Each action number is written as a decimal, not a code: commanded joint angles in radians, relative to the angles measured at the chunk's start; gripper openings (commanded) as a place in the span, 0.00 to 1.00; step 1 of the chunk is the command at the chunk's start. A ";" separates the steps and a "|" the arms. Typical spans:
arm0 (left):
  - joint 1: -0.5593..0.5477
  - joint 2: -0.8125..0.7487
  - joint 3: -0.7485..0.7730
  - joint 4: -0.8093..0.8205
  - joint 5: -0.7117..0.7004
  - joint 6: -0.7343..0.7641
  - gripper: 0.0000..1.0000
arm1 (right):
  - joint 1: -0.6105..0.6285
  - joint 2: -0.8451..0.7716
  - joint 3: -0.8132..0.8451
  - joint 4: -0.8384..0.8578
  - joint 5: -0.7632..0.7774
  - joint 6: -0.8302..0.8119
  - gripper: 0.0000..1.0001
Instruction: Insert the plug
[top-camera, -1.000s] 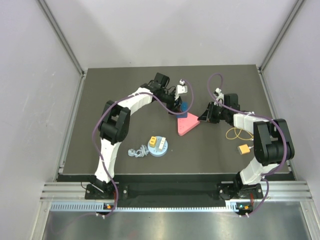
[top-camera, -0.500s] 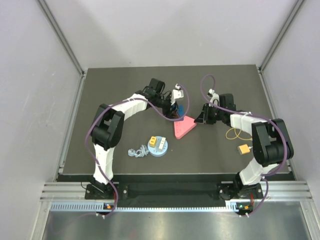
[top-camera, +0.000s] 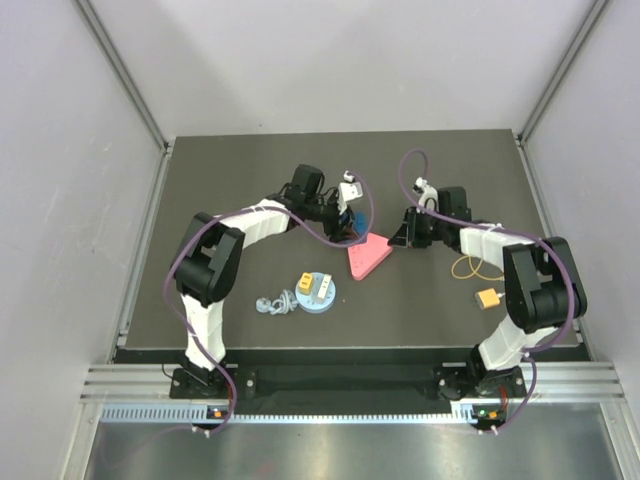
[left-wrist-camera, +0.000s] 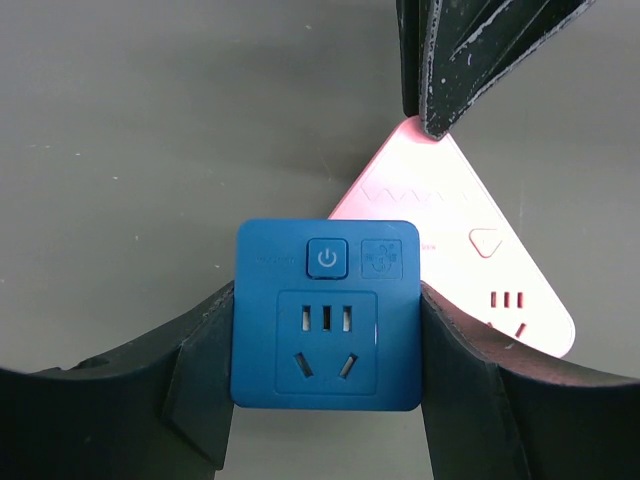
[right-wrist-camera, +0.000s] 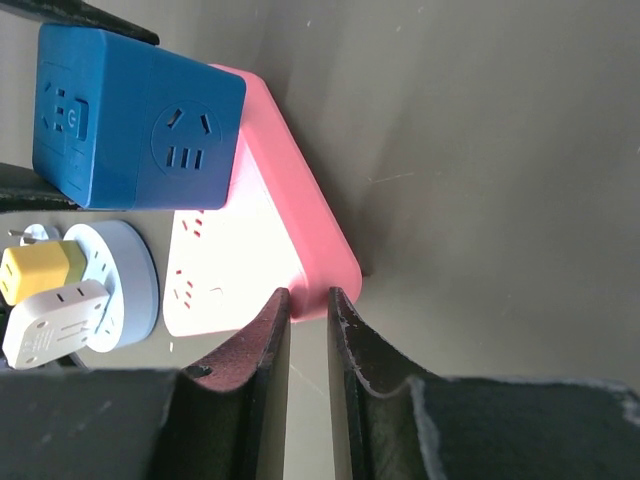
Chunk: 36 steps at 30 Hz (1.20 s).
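Grasping the blue cube (right-wrist-camera: 130, 120), the left gripper (left-wrist-camera: 326, 310) holds it at the pink strip's (top-camera: 370, 252) 11 o'clock. The right gripper (right-wrist-camera: 308, 297) is clenched on the strip's 2 o'clock corner. The yellow plug (top-camera: 489, 298) lies loose at the strip's 4 o'clock, well apart.

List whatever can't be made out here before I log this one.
- Blue socket cube: its underside faces away in both wrist views; left gripper mostly covers it in the top view.
- Right gripper: pinching the pink socket block or only touching its corner, unclear in right wrist view.
- Yellow plug: pins too small, top view.
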 joint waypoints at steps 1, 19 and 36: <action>-0.097 0.138 -0.163 -0.125 0.060 -0.194 0.00 | 0.056 0.069 -0.037 0.052 -0.116 0.015 0.09; -0.079 0.132 -0.275 0.038 0.098 -0.284 0.00 | 0.047 0.057 -0.056 0.007 -0.089 -0.014 0.15; -0.082 0.027 -0.105 -0.263 0.018 -0.142 0.64 | 0.047 0.019 -0.042 -0.036 -0.044 -0.037 0.26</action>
